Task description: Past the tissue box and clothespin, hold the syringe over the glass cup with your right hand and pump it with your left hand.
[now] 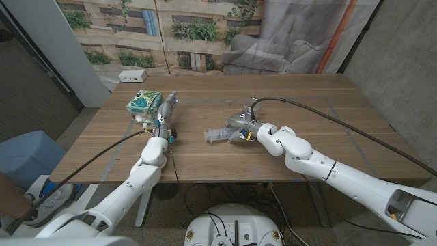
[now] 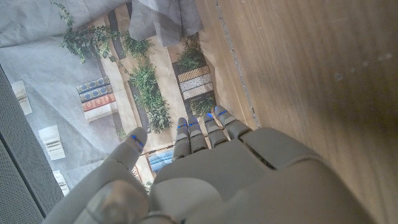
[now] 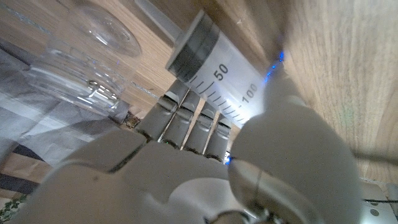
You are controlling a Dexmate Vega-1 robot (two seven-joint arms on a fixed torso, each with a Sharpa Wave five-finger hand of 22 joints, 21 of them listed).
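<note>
A clear syringe [image 1: 220, 134] with a grey plunger seal lies low over the table's middle, its plunger end pointing to the robot's left. My right hand [image 1: 247, 128] grips its barrel [image 3: 219, 76], fingers under it and thumb over it. The glass cup [image 1: 239, 117] stands just behind that hand, and it shows close beside the syringe [image 3: 93, 50] in the right wrist view. My left hand [image 1: 166, 111] is up beside the tissue box [image 1: 143, 102], fingers straight and holding nothing [image 2: 205, 155].
The patterned tissue box sits at the table's left. A white power strip [image 1: 133, 76] lies on the table at the far left corner. A blue bin [image 1: 27, 156] stands left of the table. Black cables run across the table [image 1: 307, 89] to both arms.
</note>
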